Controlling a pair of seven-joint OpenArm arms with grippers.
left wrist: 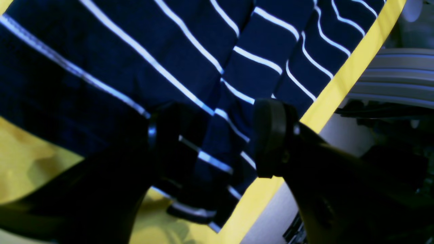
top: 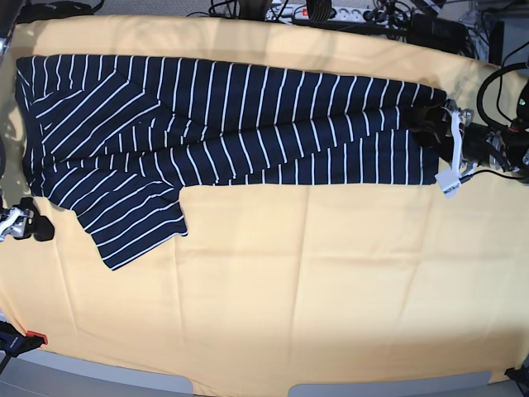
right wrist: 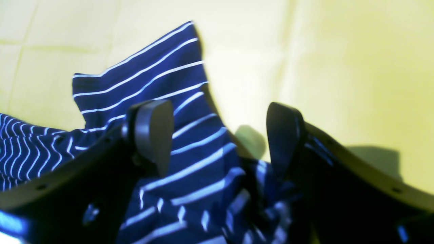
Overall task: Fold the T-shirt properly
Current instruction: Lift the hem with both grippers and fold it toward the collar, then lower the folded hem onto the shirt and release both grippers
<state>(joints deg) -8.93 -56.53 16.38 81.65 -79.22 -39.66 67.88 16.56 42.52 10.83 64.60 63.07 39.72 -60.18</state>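
The navy white-striped T-shirt (top: 231,124) lies flat and lengthwise along the far side of the yellow cloth, with one sleeve (top: 136,223) pointing toward the front left. My left gripper (top: 430,126) stands at the shirt's right end near the table edge. In its wrist view the left gripper (left wrist: 217,139) is open, with bunched shirt fabric (left wrist: 217,159) loose between the fingers. My right gripper (top: 29,225) sits at the shirt's lower left corner. Up close the right gripper (right wrist: 218,135) is open over a rumpled fold of the shirt (right wrist: 190,162).
A yellow-orange cloth (top: 289,289) covers the table. Cables and a power strip (top: 331,12) run along the back edge. More cables hang at the right side (top: 504,91). A grey ridged part (left wrist: 393,78) lies beyond the table edge.
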